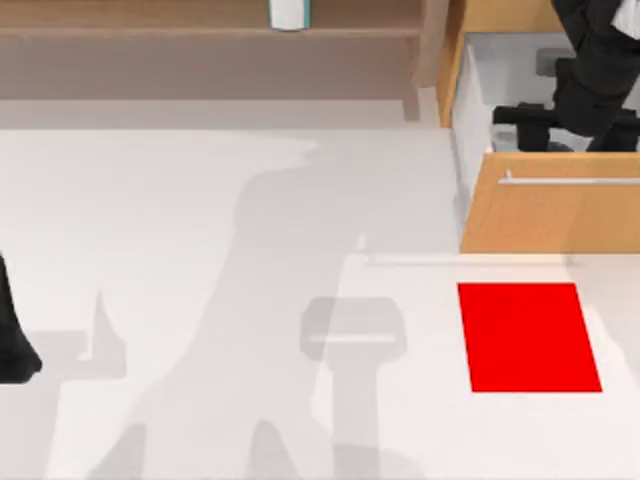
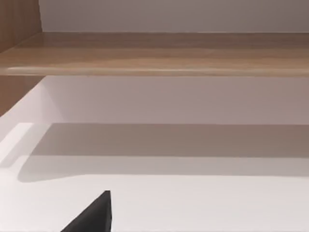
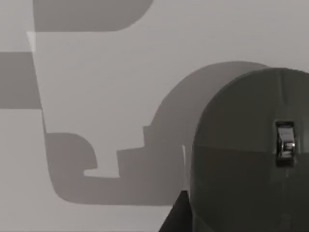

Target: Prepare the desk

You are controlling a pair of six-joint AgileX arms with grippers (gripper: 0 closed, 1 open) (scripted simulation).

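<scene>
The white desk (image 1: 200, 250) spreads across the whole scene, its light-wood shelf unit (image 1: 210, 45) running along the far edge and its drawer (image 1: 545, 200) pulled open at the far right, the silver bar handle (image 1: 570, 181) gleaming across the wooden front. Over there the right arm reaches down into the drawer's pale interior, and the right gripper (image 1: 545, 128) sits low inside it, right by a dark grey computer mouse (image 3: 251, 154). The right wrist view brings that mouse up close, rounded shell, metal scroll wheel (image 3: 285, 144), lying on the drawer floor, but whether the fingers are apart or together I cannot tell. On the near right of the desk, just in front of the drawer, lies a red mat (image 1: 528, 336), flat and bare. Up on the shelf, a white cylinder with a teal edge (image 1: 288, 14) stands at the far middle. The left arm (image 1: 12, 335) is parked at the left edge of the table, well apart from everything; its wrist camera looks along the tabletop to the shelf (image 2: 154, 53), one dark finger tip (image 2: 94, 215) poking in.
</scene>
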